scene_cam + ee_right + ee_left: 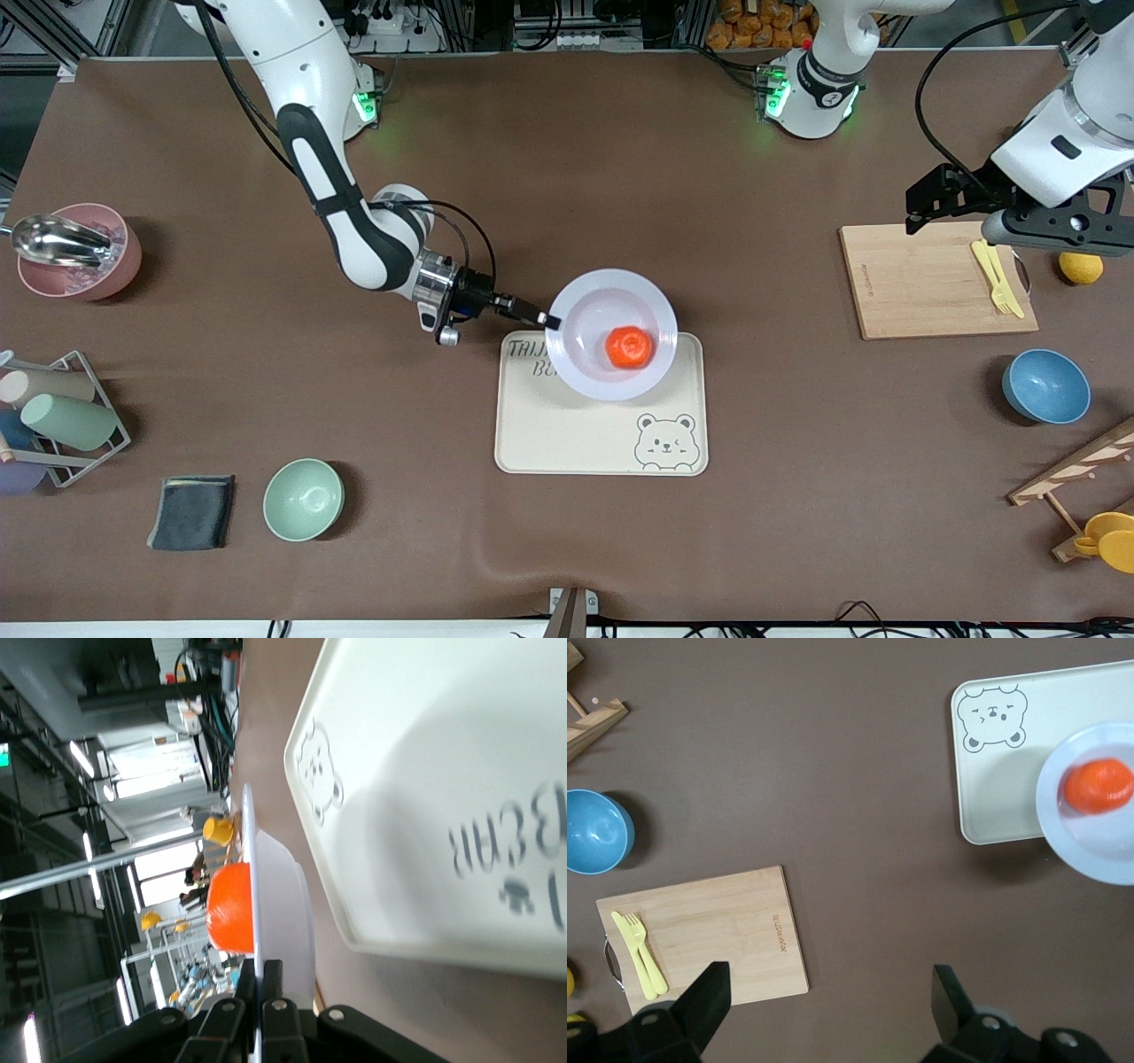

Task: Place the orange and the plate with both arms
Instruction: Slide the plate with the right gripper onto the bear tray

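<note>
Green bowl [303,499] and a dark cloth [191,512] sit closest to the camera, well clear of the action. Next up is the bear tray [601,437], with the plate [592,297] held over its farther part, looks like it's well above the tray and sticking out past its farther edge. Orange [629,347] sits loose in the plate's dip, so I'd guess any tilt sends it rolling. Plate looks glossy, stiff and probably slick, so a rim pinch is the only real hold, and that's what the right gripper [551,322] has: fingers [271,990] closed thin on the rim. Farther off toward the left arm's end are a blue bowl [1045,386] and cutting board [935,280]. Left gripper [831,997] hangs over the board's edge, fingers wide and empty, waiting. Nothing blocks the tray
</note>
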